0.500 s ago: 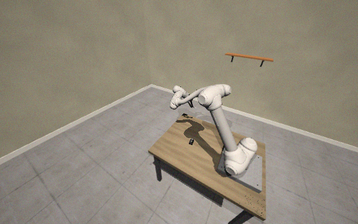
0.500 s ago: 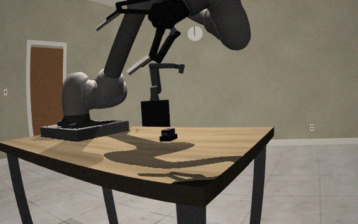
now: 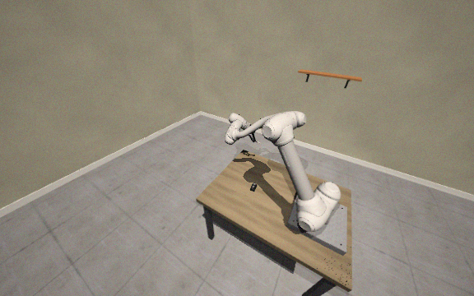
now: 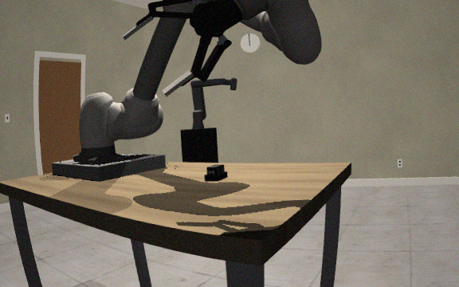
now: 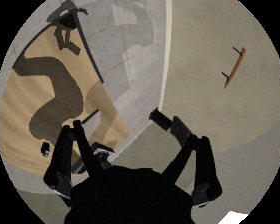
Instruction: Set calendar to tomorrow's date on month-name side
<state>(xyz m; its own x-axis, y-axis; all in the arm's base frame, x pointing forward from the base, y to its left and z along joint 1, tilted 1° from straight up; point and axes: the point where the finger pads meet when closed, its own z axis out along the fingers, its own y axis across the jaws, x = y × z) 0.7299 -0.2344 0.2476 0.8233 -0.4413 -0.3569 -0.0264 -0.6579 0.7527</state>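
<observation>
The calendar [image 3: 253, 187] [image 4: 215, 171] [image 5: 45, 149] is a small dark block-like thing on the wooden table [image 3: 220, 193] [image 4: 317, 171] [image 5: 13, 145]. In the exterior view its dark cubes stand in a low dark tray, which looks flat on the table. The digits and the month's name are too small and dark to read. My gripper [image 4: 144, 66] [image 5: 136, 119] is wide open, with nothing between its fingers. It hangs high above the table, well away from the calendar. In the top view it is small and in plain sight.
The arm's base stands on a grey plate [image 3: 332, 234] [image 4: 130, 171] at one end of the table. The arm's shadow falls across the table near the calendar. An orange rail [image 3: 329, 75] [image 5: 235, 68] is on the wall, far from the table.
</observation>
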